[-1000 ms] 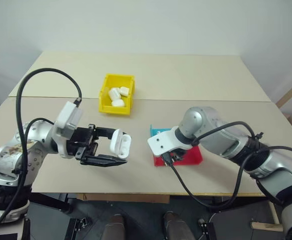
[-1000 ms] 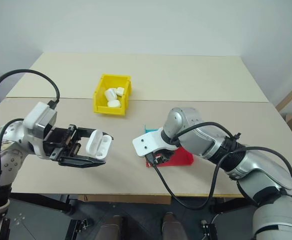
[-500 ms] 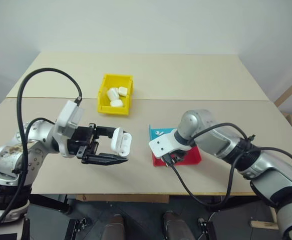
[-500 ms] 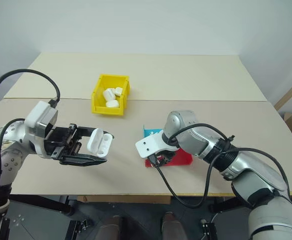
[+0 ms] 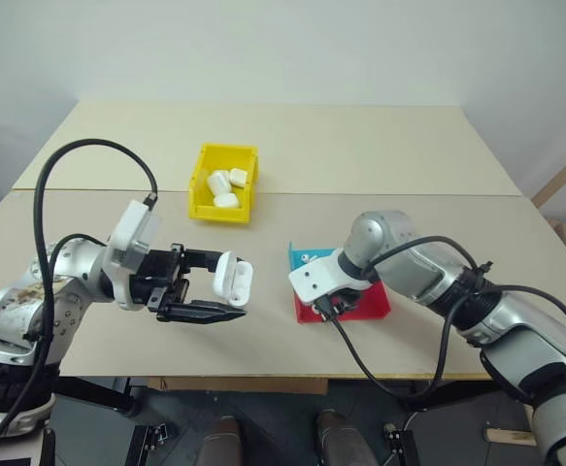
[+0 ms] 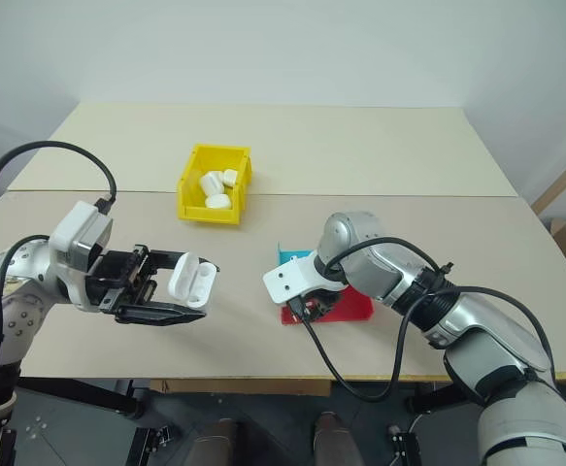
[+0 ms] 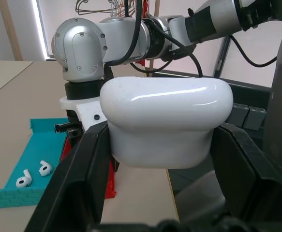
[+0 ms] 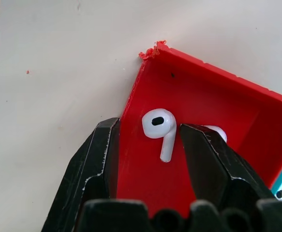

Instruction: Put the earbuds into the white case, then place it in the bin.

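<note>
On your left, the left hand (image 5: 226, 294) is clamped on the white case (image 5: 234, 278), held above the bench (image 5: 360, 155) with its lid flipped open and, as far as the head views let you judge, nothing in it yet. Farther back, the bin (image 5: 203, 200) already carries a few look-alike white cases, but not this one. To the right, your right hand (image 8: 150, 145) points down into the red part of the tray (image 8: 203, 87), fingers half spread around one of the earbuds (image 8: 159, 126) without closing on it; two more lie in the blue part (image 7: 39, 145). So loading, closing and binning are all left.
</note>
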